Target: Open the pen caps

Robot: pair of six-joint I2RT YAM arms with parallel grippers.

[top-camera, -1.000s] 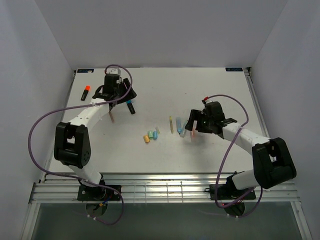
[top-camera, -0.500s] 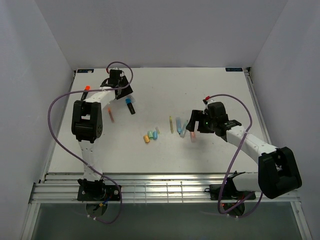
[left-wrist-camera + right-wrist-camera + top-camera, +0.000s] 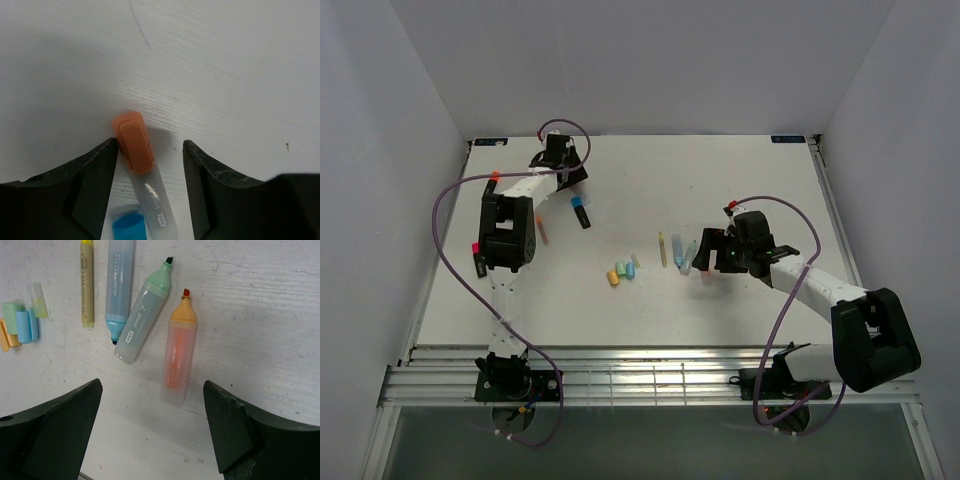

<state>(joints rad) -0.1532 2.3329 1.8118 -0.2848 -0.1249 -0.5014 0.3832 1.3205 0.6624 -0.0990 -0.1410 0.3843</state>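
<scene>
In the left wrist view my open left gripper [image 3: 149,143] straddles a pale pen [image 3: 152,192] lying on the table. The pen's orange cap [image 3: 134,141] rests against the left finger, and a blue cap [image 3: 129,227] lies beside it. From above, the left gripper [image 3: 563,170] is at the far left. My right gripper [image 3: 152,385] is open and empty, just short of an uncapped orange pen [image 3: 178,357], a green pen [image 3: 142,322], a blue pen [image 3: 119,285] and a thin yellow pen [image 3: 86,282]. Loose caps [image 3: 20,322] lie to the left. From above, the right gripper [image 3: 710,252] is beside these pens.
From above, a black pen with a blue cap [image 3: 580,212] and an orange-pink pen [image 3: 542,232] lie near the left arm. An orange-capped pen [image 3: 493,177] shows partly behind that arm. Loose caps [image 3: 620,272] lie mid-table. White walls enclose the table [image 3: 770,190].
The left arm has straightened and its gripper has moved farther back. The right gripper has barely moved, still beside the row of uncapped pens.
</scene>
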